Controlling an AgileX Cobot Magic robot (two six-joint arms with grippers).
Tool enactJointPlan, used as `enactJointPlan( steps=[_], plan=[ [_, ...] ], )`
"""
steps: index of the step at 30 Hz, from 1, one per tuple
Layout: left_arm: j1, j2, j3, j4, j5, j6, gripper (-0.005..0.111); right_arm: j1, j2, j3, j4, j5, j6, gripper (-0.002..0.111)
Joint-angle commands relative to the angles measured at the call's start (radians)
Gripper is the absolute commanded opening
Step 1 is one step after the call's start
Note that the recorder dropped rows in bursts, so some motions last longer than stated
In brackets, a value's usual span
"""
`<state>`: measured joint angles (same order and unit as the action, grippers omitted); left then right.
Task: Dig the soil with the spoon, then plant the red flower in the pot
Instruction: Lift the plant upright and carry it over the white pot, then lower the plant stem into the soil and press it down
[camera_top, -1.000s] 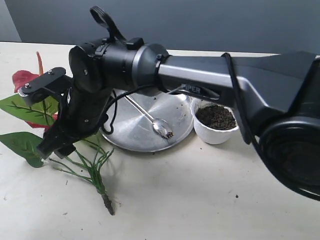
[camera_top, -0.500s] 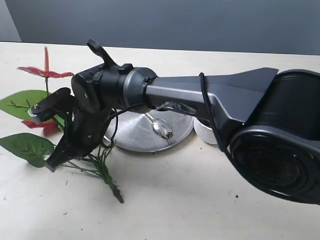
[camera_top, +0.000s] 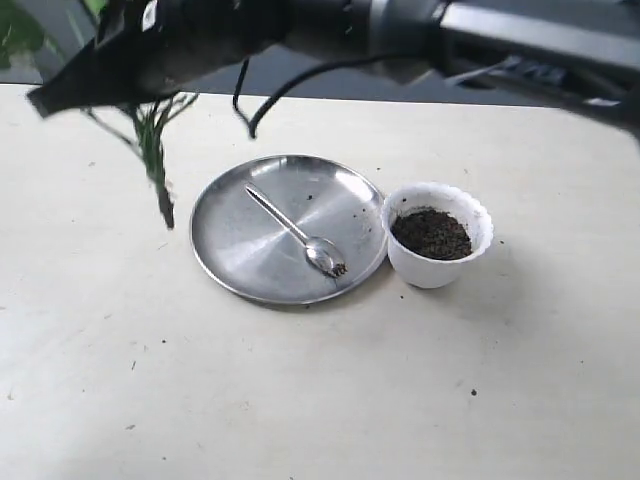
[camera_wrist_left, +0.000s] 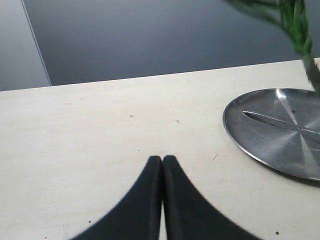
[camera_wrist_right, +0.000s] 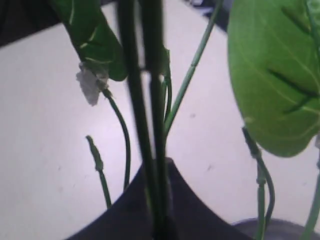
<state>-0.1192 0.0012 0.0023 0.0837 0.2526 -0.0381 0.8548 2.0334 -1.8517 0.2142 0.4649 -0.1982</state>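
My right gripper (camera_top: 95, 85) reaches across to the far left and is shut on the red flower's thin green stems (camera_top: 150, 140), which hang in the air above the table. In the right wrist view the stems (camera_wrist_right: 150, 100) run between the shut fingers (camera_wrist_right: 190, 200), with green leaves (camera_wrist_right: 275, 75) beside them; the red blooms are out of view. The spoon (camera_top: 300, 235) lies on the round steel plate (camera_top: 230, 250). Right of the plate stands the white scalloped pot (camera_top: 430, 270) with dark soil (camera_top: 430, 232) inside. My left gripper (camera_wrist_left: 162, 160) is shut on nothing, held well above the table.
The left wrist view shows the plate (camera_wrist_left: 280, 150) with the spoon handle (camera_wrist_left: 270, 120) to one side, and blurred stems (camera_wrist_left: 300, 30) hanging above it. A dark wall runs behind the table's far edge. A few soil crumbs dot the tabletop.
The right arm has lifted the flower off the table and risen to the top of the view. The pot and plate, partly covered before, now show in full.
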Motion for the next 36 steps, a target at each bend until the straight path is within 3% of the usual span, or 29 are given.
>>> enactJointPlan(
  steps=[1,6,11,15,23,29,36],
  plan=[
    [-0.005,-0.001,-0.002,0.0,-0.013,-0.004,0.001,-0.095,-0.132,0.122,-0.003,-0.115,0.02,0.0],
    [-0.005,-0.001,-0.002,0.0,-0.013,-0.004,0.001,-0.214,-0.332,0.446,-0.015,-0.383,0.01,0.0],
    [-0.005,-0.001,-0.002,0.0,-0.013,-0.004,0.001,-0.312,-0.473,0.853,-0.033,-0.887,0.003,0.0],
    [-0.005,-0.001,-0.002,0.0,-0.013,-0.004,0.001,-0.355,-0.453,1.081,-0.03,-1.171,0.001,0.0],
    [-0.005,-0.001,-0.002,0.0,-0.013,-0.004,0.001,-0.355,-0.304,1.165,-0.019,-1.335,-0.055,0.0],
    [-0.005,-0.001,-0.002,0.0,-0.013,-0.004,0.001,-0.355,-0.297,1.165,-0.007,-1.349,-0.209,0.0],
    [-0.005,-0.001,-0.002,0.0,-0.013,-0.004,0.001,-0.355,-0.252,1.169,-0.003,-1.245,-0.227,0.0]
  ],
)
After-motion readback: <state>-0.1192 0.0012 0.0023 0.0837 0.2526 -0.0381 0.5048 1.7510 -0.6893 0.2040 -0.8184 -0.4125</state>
